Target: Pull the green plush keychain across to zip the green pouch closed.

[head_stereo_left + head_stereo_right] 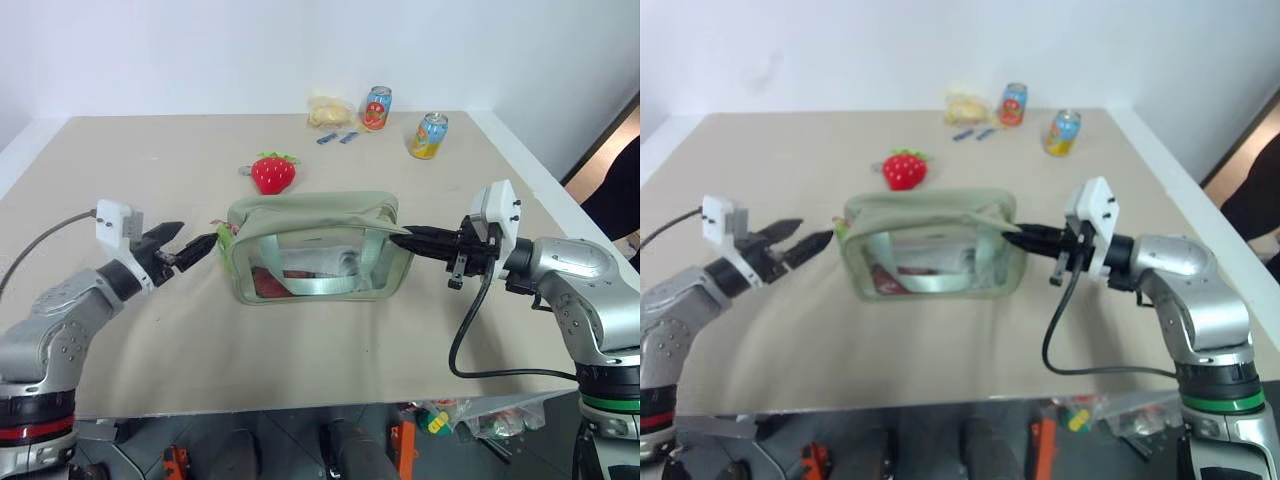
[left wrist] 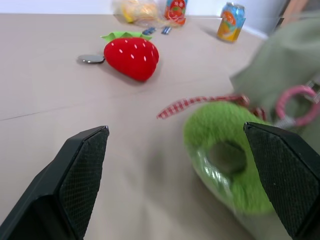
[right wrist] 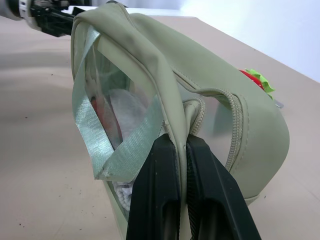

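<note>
The green pouch (image 1: 312, 214) lies in the middle of the table, with a clear front panel and a webbing strap across it. At its left end hangs the green plush keychain (image 2: 212, 126), a fuzzy lime ring beside a pink ring and a red checked ribbon. My left gripper (image 1: 197, 238) is open just left of the pouch, its fingers pointing at the keychain, which lies ahead of them and is not held. My right gripper (image 3: 182, 142) is shut on a fold of the pouch's fabric at its right end, next to the zipper track.
A red strawberry plush (image 1: 273, 172) with a small metal disc beside it lies behind the pouch. Two drink cans (image 1: 430, 135), a yellow packet (image 1: 328, 110) and small blue pieces sit at the far edge. The table's front edge is close to both arms.
</note>
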